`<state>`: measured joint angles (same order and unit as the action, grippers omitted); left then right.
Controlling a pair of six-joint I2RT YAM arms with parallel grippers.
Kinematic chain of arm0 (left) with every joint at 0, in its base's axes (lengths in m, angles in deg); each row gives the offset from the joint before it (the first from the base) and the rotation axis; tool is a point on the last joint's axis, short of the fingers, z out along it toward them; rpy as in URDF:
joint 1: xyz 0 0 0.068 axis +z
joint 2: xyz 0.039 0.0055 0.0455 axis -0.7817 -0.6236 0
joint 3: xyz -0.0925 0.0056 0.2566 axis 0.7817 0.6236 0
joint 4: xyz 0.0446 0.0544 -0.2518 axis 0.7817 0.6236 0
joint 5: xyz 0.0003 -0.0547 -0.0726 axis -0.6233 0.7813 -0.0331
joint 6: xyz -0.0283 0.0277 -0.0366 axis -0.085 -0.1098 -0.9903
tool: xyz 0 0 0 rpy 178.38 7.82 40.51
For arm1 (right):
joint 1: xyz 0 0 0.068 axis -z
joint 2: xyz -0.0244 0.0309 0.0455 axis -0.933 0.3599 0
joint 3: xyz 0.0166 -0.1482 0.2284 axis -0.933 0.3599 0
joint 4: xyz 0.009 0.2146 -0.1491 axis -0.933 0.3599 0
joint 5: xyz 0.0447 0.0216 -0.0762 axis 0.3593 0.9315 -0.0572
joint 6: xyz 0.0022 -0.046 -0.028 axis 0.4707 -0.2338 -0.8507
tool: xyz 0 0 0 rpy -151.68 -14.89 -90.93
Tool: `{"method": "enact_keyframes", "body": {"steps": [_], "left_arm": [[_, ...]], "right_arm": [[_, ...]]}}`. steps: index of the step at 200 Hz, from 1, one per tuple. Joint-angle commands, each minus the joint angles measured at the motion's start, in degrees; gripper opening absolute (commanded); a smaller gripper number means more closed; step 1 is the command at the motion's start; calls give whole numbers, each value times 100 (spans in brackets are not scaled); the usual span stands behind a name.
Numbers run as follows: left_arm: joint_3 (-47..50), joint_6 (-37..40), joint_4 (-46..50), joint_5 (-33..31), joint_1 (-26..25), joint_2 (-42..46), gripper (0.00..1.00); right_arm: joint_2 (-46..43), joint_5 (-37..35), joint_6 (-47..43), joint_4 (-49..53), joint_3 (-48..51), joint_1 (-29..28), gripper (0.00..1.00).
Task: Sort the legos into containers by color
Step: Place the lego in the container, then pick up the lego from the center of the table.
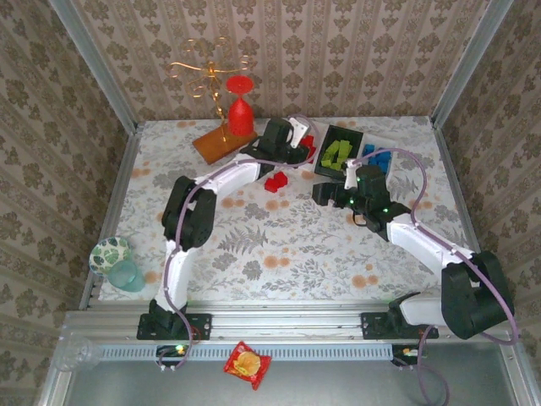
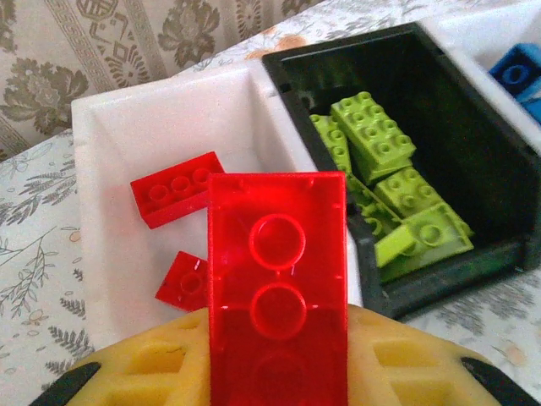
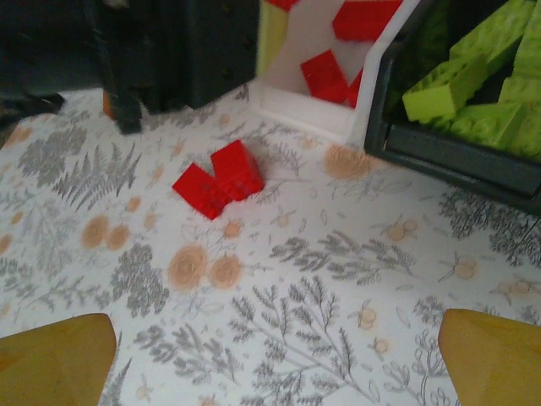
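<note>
We note patterned papered walls (image 1: 338, 51) enclosing a floral tablecloth (image 1: 254, 245). At the white tray (image 2: 110, 152), the left gripper (image 2: 277, 364) pinches a red lego (image 2: 277, 279). Green legos (image 2: 380, 144) fill the black tray (image 2: 473, 169). The right gripper (image 3: 272, 359) is spread wide near two loose red legos (image 3: 218, 179).

Floral tabletop (image 1: 279, 245). Far edge, left to right: board (image 1: 215, 145), white tray (image 2: 169, 110), black tray (image 2: 473, 152), second white tray (image 2: 465, 30). Two red bricks (image 1: 275, 181) loose, near the first tray. Cup (image 1: 127, 277) at near-left corner.
</note>
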<state>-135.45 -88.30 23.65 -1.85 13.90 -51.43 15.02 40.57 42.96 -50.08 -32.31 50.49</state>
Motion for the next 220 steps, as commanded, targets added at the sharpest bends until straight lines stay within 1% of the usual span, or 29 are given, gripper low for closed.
{"method": "enact_keyframes", "body": {"steps": [1,27,39,45,60,67,74,83,111,123,139,154,177,188,202,220], "left_arm": [[-712,-143,248,-178,52,-414,31],[-1390,-189,598,-285,38,-905,33],[-1603,-206,683,-330,25,-1054,35],[-1710,-203,731,-372,21,-1141,36],[-2014,-211,921,-488,25,-1326,38],[-2141,-221,1003,-516,32,-1386,40],[-2235,-228,1052,-513,17,-1425,45],[-2282,-243,1076,-482,10,-1419,50],[-2099,-285,1053,-380,9,-1140,64],[-1779,-304,936,-267,8,-860,69],[-1018,-320,697,-139,8,-236,72],[61,-394,493,-82,44,571,73],[1753,-559,477,337,209,1731,77],[2482,-695,371,418,315,2184,79],[3132,-745,257,495,417,2506,85],[3292,-542,415,603,495,2478,90]], "right_arm": [[118,-747,-223,-924,69,-162,100],[397,-1180,-623,-1522,-61,-189,100],[434,-1272,-742,-1516,-209,-189,100],[604,-1324,-763,-1454,-282,-193,100],[566,-1361,-799,-1403,-322,-189,100],[510,-1374,-800,-1395,-297,-189,100],[506,-1429,-794,-1372,-256,-189,100],[265,-1499,-791,-1280,-228,-189,100],[27,-1534,-825,-1233,-42,-193,100],[-35,-1498,-793,-1093,-40,-189,100],[-187,-1388,-691,-911,-13,-201,100],[-369,-1367,-648,-621,-4,-206,100],[-632,-1282,-624,-211,30,-210,100],[-689,-1246,-581,-99,61,-215,100],[-717,-1176,-524,-63,84,-215,100],[-671,-1096,-424,-60,63,-215,100]]}}
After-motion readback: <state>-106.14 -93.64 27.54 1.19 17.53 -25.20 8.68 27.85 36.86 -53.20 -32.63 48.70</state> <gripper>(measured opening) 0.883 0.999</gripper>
